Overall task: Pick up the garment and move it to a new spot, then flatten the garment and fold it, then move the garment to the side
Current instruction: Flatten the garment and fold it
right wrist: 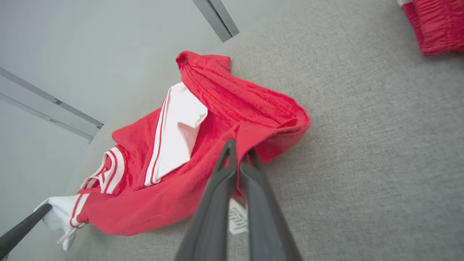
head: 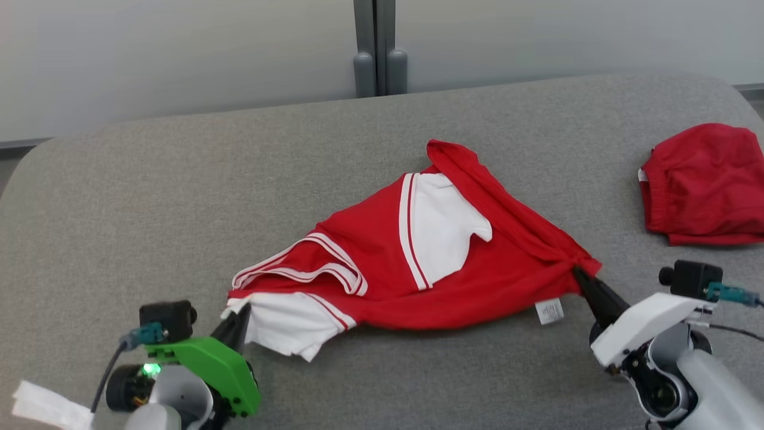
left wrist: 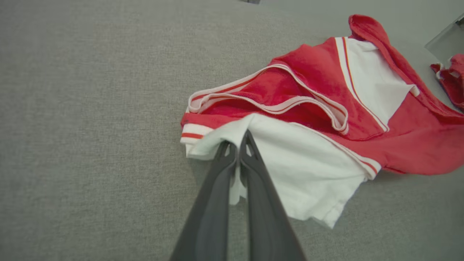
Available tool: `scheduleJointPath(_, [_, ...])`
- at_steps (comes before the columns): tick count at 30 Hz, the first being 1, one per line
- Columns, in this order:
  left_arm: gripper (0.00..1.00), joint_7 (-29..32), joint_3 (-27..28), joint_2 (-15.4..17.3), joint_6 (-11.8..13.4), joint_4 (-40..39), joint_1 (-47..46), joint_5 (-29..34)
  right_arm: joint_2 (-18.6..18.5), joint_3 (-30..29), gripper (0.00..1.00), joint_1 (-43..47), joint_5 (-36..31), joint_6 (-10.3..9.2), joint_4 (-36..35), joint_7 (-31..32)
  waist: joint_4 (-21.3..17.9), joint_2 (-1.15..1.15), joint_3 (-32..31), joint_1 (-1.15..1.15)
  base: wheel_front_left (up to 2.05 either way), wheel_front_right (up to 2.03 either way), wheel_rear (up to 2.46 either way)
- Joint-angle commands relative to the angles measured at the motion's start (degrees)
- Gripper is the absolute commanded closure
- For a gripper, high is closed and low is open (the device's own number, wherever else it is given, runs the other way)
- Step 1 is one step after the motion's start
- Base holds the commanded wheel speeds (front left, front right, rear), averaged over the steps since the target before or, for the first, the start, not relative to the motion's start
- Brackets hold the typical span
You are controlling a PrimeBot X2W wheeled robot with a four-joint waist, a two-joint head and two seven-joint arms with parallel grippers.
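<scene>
- Step in hand: the pick-up is judged to be under way. Both grips are in place, and the red-and-white knit garment [head: 418, 257] is lying mostly on the grey fabric-covered table top [head: 179, 179], its two gripped ends already being lifted.
- Location of the garment: it is sitting at the middle of the table top, drawn out in a crumpled band between the two grippers. Its white care label [head: 549, 312] is hanging at the near edge, close to the right end.
- Left gripper [left wrist: 237, 143]: the two dark fingers are pressing together on a fold of the white panel at the garment's left end, with cloth showing between them.
- Right gripper [right wrist: 239, 152]: the fingers are pressing together on the bunched red corner at the garment's right end.
- Arm pose: both arms are reaching in low from the near edge. The left fingers are pointing up and slightly right; the right fingers are angling up and left, towards the cloth.
- Next move, as judged: both arms should keep rising together at an equal rate, keeping their spacing so that neither pinch slips, and then carry the garment to a bare area.
- Clearance: a second crumpled red cloth item [head: 704, 185] is lying at the far right, well apart. The carry should be avoiding it.
</scene>
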Motion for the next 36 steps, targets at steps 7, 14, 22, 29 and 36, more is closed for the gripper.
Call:
scheduleJointPath(7, [1.00,5.01,-2.15,6.42,-0.34,-4.56,-14.09,2.34,-2.22,1.12,1.00,-12.27,7.07,0.01,-4.55,1.99,-0.34,0.00,8.52,0.00,0.00,0.00,0.00])
scheduleJointPath(14, [1.00,8.17,-6.86,10.38,-0.36,2.17,-37.87,0.61,-0.98,0.50,1.00,-33.25,9.97,0.01,3.03,3.70,0.12,0.00,19.36,0.00,0.00,0.00,0.00])
scheduleJointPath(22, [1.00,2.96,-8.28,11.76,-0.38,14.95,-64.02,0.78,1.69,1.16,1.00,-57.96,9.40,0.01,12.82,1.07,-0.09,0.00,27.63,0.00,0.00,0.00,0.00])
scheduleJointPath(29, [1.00,-1.99,-7.51,10.15,-0.38,25.47,-82.20,0.78,1.48,2.13,1.00,-73.86,10.66,0.01,17.22,-1.74,0.57,0.00,28.39,0.00,0.00,0.00,0.00])
scheduleJointPath(36, [1.00,-3.23,-9.61,9.03,-0.32,33.51,-93.17,-0.26,-0.05,3.25,1.00,-82.42,12.49,0.01,20.01,-2.53,1.11,0.00,26.67,0.00,0.00,0.00,0.00])
